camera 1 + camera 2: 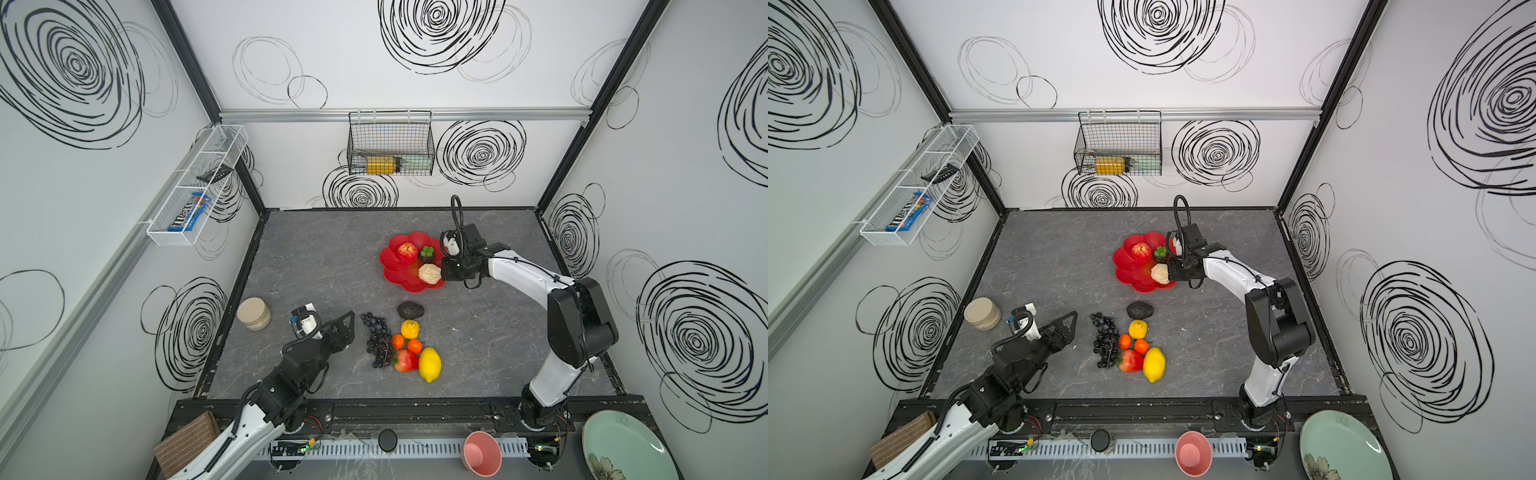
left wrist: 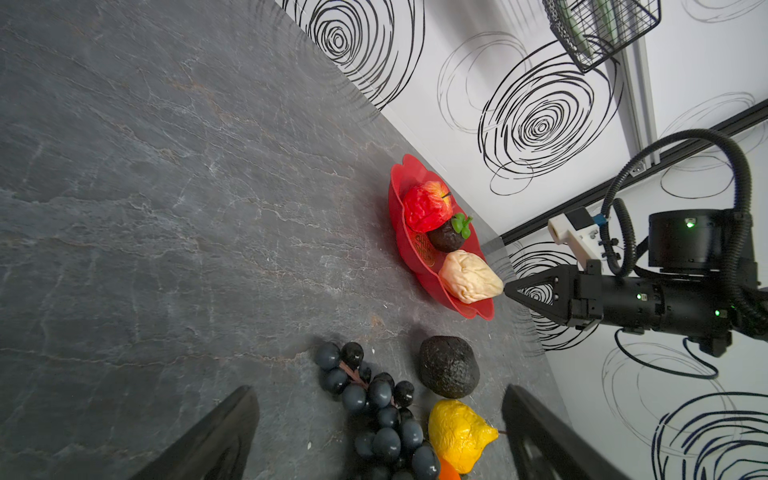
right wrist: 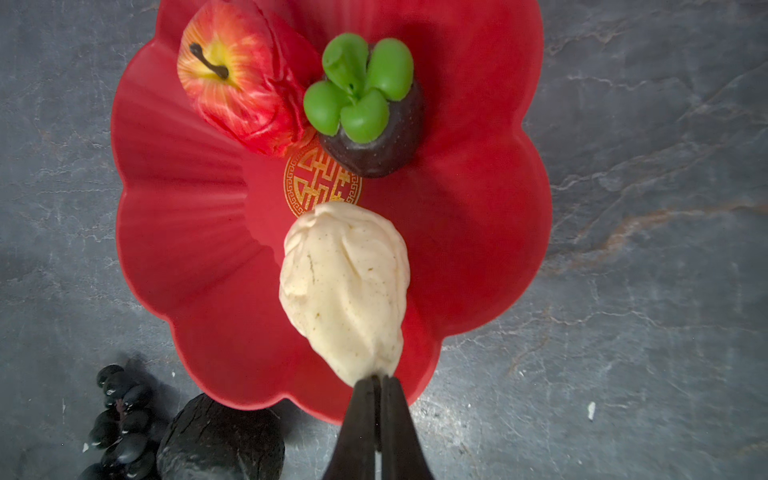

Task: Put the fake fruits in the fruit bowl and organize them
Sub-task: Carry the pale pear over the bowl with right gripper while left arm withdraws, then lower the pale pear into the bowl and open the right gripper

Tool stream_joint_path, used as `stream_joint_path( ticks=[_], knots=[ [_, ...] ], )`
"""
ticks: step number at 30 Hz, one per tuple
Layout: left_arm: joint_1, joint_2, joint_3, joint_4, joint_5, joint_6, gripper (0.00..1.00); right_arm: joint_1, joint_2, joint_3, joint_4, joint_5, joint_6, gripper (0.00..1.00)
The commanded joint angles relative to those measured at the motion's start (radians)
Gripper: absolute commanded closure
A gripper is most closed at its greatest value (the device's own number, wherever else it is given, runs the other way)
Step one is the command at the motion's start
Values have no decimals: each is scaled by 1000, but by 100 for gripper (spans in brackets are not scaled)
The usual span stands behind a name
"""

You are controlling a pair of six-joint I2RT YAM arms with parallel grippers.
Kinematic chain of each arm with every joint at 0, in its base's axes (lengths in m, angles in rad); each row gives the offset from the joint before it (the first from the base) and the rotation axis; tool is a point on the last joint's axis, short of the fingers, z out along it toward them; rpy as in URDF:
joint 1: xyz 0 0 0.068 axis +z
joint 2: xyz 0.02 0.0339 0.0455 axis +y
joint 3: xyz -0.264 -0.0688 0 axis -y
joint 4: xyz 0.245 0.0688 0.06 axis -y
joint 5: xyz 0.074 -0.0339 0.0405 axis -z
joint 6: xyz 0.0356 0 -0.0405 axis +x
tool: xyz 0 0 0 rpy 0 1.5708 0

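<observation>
The red flower-shaped fruit bowl (image 1: 392,266) (image 3: 174,208) holds a red apple (image 1: 407,252), a mangosteen (image 3: 365,124) and a cream wrinkled fruit (image 3: 345,282). My right gripper (image 3: 379,380) (image 1: 441,272) is shut, pinching that fruit's narrow end at the bowl's near right rim. On the table in front lie an avocado (image 1: 410,310), a small lemon (image 1: 410,329), two oranges (image 1: 397,341), a strawberry (image 1: 406,360), a big lemon (image 1: 429,365) and a dark grape bunch (image 1: 378,340). My left gripper (image 1: 352,328) (image 2: 380,399) stands open and empty, just left of the grapes.
A beige jar (image 1: 254,313) stands by the left table edge. A pink cup (image 1: 481,454) and a pale green plate (image 1: 623,444) sit off the front rail. A wire basket (image 1: 390,143) hangs on the back wall, a white wire shelf (image 1: 195,187) on the left wall.
</observation>
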Motion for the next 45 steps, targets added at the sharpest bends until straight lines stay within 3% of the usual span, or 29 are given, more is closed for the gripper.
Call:
stream_joint_path(
  ticks=[1,25,37,45],
  knots=[
    [8,1,-16,41,1,12,4,4,3,32,-23,9,-9,96],
    [15,2,-18,41,4,11,4,11,-42,40,-38,23,-7,78],
    [19,25,-8,40,15,11,4,27,-86,49,-59,30,-9,63],
    [22,115,54,26,53,40,4,70,-195,55,-109,77,1,51]
  ],
)
